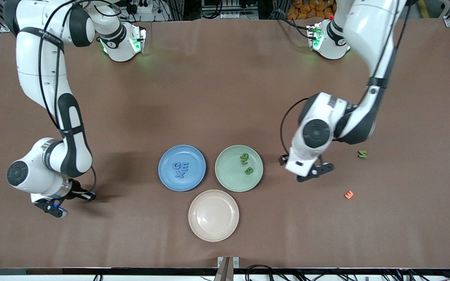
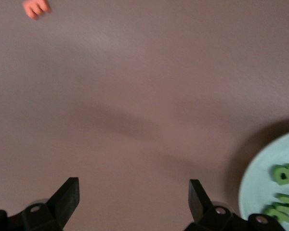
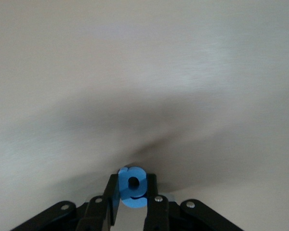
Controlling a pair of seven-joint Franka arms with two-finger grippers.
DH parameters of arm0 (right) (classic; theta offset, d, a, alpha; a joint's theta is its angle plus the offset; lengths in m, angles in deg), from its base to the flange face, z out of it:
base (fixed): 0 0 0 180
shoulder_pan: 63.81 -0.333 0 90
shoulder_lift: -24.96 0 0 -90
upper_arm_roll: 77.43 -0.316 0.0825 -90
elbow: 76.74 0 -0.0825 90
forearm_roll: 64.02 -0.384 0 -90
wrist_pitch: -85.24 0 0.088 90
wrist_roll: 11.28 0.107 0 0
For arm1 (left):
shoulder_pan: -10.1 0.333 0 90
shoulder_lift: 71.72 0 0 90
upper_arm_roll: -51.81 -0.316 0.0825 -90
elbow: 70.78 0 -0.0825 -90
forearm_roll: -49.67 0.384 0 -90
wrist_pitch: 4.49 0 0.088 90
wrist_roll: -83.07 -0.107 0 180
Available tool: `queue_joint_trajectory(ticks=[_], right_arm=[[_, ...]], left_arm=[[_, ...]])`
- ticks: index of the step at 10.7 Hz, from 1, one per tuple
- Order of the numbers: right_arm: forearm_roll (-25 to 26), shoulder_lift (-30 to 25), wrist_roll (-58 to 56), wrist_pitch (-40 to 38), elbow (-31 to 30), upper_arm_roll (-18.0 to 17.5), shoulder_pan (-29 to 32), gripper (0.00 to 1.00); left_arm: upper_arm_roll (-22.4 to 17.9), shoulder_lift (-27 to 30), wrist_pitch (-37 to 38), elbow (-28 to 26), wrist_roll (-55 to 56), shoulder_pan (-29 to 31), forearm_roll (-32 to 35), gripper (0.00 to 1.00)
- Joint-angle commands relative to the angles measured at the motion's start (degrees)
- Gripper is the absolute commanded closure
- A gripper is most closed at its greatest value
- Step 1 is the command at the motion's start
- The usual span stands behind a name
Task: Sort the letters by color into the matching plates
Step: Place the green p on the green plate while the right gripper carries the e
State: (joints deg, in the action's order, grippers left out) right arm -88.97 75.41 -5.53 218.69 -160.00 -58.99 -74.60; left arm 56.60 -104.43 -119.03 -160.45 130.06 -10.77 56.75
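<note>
The sort looks well past halfway. The blue plate point(image 1: 182, 168), near the middle of the worktop, holds three blue letters point(image 1: 180, 169). The green plate point(image 1: 239, 168) beside it, toward the left arm's end, holds two or three green letters point(image 1: 245, 163), overlapping so the count is unsure.

The right gripper point(image 3: 133, 199) is clamped on a fourth blue letter point(image 3: 132, 186) just above the worktop near the camera-side corner at the right arm's end, so that letter is yet to be delivered.

One green letter point(image 1: 361, 154) lies loose toward the left arm's end. The left gripper point(image 2: 134, 197) hangs spread wide and empty over bare worktop beside the green plate.

An orange letter point(image 1: 349, 194) and an empty beige plate point(image 1: 213, 215) belong to neither colour.
</note>
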Motion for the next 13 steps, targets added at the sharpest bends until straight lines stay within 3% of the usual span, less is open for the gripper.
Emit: queue_joint_trajectory(ticks=[1,4,7,10,13], right_arm=[[4.9,-0.7,-2.1,-0.1,1.9,-3.7,-2.5,0.87],[7.3,-1.4,-2.2,-0.3,3.6,-7.7,-5.1,0.86],[7.5,-3.2,2.5,-0.4,3.6,-12.6,-7.9,0.86],[7.6,-5.2,9.3,-2.2,3.5,-15.2,-11.4,0.85],[7.6,-5.6,12.1,-4.3,2.8,-15.3,-15.6,0.85]], left_arm=[[0.9,8.1,3.1,-6.8,-15.0,8.0,0.3,0.00],[1.0,13.6,2.4,-13.5,-22.5,11.2,-1.4,0.00],[1.1,21.7,-2.7,-24.0,-32.5,15.5,-1.5,0.00],[1.1,27.2,-6.8,-31.6,-40.0,18.1,-1.5,0.00],[1.1,29.6,-13.5,-38.3,-49.2,23.1,-1.5,0.00]])
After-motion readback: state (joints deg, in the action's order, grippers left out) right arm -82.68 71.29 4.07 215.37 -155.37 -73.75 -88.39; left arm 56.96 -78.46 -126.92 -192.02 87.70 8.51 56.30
